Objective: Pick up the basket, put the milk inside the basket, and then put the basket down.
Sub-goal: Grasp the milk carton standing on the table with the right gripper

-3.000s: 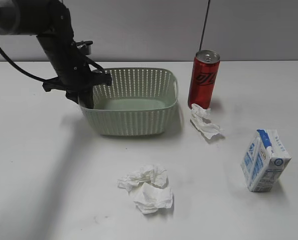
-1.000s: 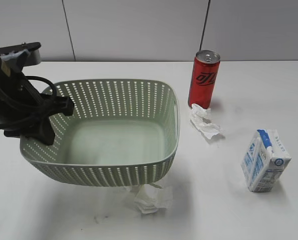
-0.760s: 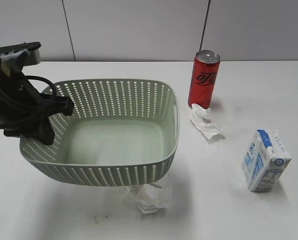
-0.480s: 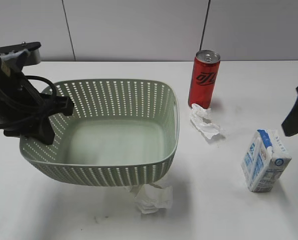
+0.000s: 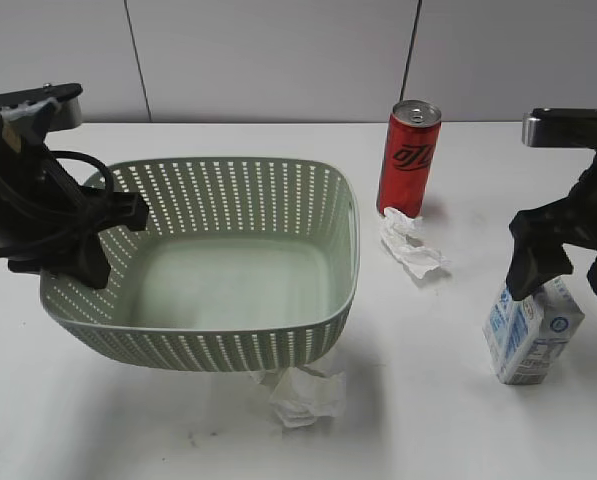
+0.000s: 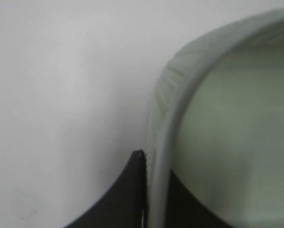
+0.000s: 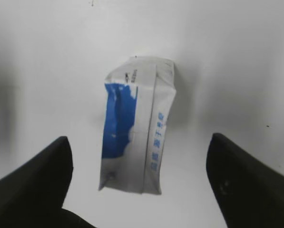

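Note:
The pale green basket hangs tilted above the table, held by its left rim. My left gripper is shut on that rim; the left wrist view shows its dark fingers clamped on either side of the basket's wall. The white-and-blue milk carton stands at the right. My right gripper hovers right above the carton, wide open. In the right wrist view the carton lies between the two spread fingers, not touched.
A red soda can stands at the back, right of the basket. A crumpled tissue lies in front of the can. Another crumpled tissue lies partly under the basket's front edge.
The basket was lifted off the table and brought forward, now held still. The right arm has come in from the right and now sits above the milk carton.

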